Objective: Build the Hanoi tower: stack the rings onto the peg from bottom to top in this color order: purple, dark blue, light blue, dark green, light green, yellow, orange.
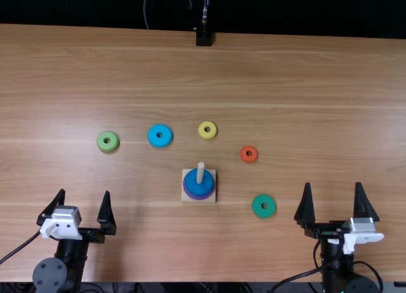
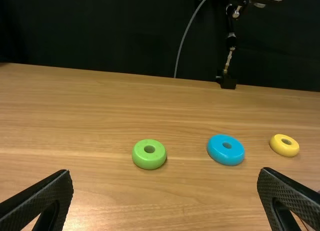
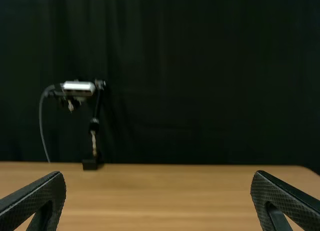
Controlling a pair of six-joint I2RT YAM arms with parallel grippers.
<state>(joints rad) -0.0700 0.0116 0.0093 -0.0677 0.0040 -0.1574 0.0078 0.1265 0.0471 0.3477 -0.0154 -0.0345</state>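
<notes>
A blue ring point(image 1: 198, 184) lies on top of the purple ring point(image 1: 185, 190), both around the peg point(image 1: 200, 172) on its square base point(image 1: 210, 197). Loose on the table are the light green point(image 1: 108, 141), light blue point(image 1: 160, 136), yellow point(image 1: 207, 130), orange point(image 1: 248, 154) and dark green point(image 1: 264, 206) rings. My left gripper point(image 1: 85, 207) stands open at the near left, fingers apart; in its wrist view the left gripper point(image 2: 166, 196) faces the light green ring point(image 2: 149, 154). At the near right my right gripper point(image 1: 332, 198) is open with nothing between its fingers, and so is the right gripper point(image 3: 158, 198) in its wrist view.
A camera stand point(image 1: 203, 38) rises at the table's far edge, with a cable beside it. The wooden table point(image 1: 304, 84) stretches between both arms and that edge. Cables run along the near edge by the arm bases.
</notes>
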